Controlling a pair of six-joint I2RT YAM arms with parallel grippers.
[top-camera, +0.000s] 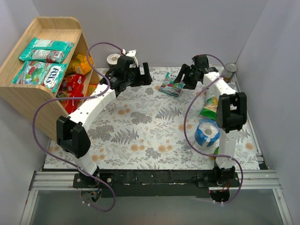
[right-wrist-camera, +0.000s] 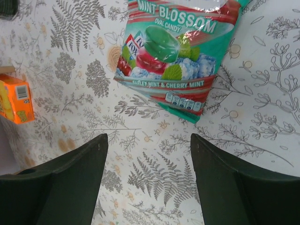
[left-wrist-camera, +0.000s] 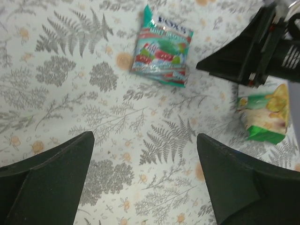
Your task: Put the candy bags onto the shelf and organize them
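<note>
A teal mint candy bag (top-camera: pixel 169 87) lies flat on the fern-print table mat between my two grippers. It also shows in the left wrist view (left-wrist-camera: pixel 161 51) and in the right wrist view (right-wrist-camera: pixel 176 51). My left gripper (top-camera: pixel 146 75) is open and empty just left of it (left-wrist-camera: pixel 144 136). My right gripper (top-camera: pixel 185 77) is open and empty just right of it (right-wrist-camera: pixel 148 137). The wooden shelf (top-camera: pixel 28 96) stands at the far left. Two teal bags (top-camera: pixel 47 50) lie on its top tier, with red bags (top-camera: pixel 72 85) and orange-yellow bags (top-camera: pixel 82 64) on the lower tiers.
A green-and-white snack bag (top-camera: pixel 209 108) and a blue-and-white roll (top-camera: pixel 206 132) lie beside the right arm. A can (top-camera: pixel 228 71) stands at the far right, and a white roll (top-camera: pixel 114 59) sits behind the left gripper. An orange packet (right-wrist-camera: pixel 16 98) shows at the right wrist view's left edge.
</note>
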